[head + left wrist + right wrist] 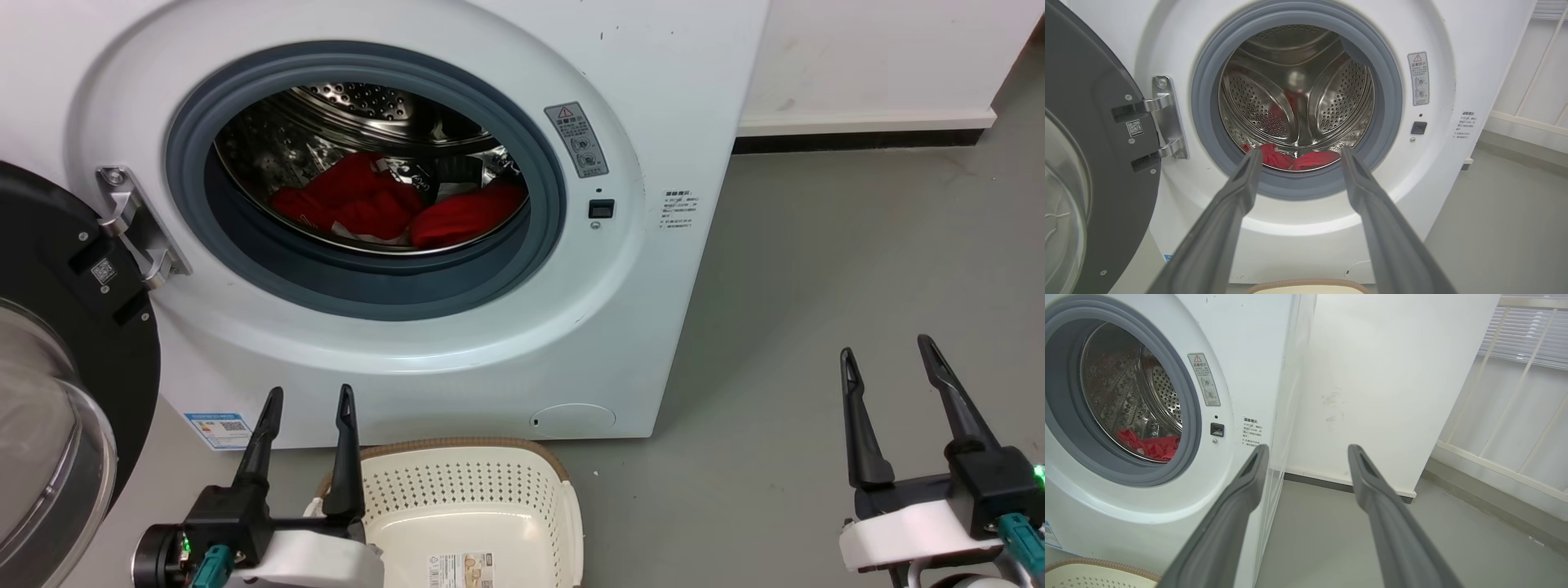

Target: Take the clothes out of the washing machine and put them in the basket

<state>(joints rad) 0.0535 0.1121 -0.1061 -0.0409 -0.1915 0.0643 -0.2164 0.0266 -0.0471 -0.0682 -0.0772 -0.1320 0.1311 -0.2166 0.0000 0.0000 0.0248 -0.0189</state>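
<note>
Clothes [367,204], red, lie heaped at 6 o'clock inside the steel drum [367,102] of the washing machine [457,359]. Its porthole door [57,327] stands open at 9 o'clock. The basket [465,490] sits on the floor [775,327] at the machine's 6 o'clock. The left tool [311,392], fingers spread and empty, hangs at the basket's 9 o'clock rim. The right tool [886,346], also spread and empty, is at 4 o'clock, well apart.
</note>
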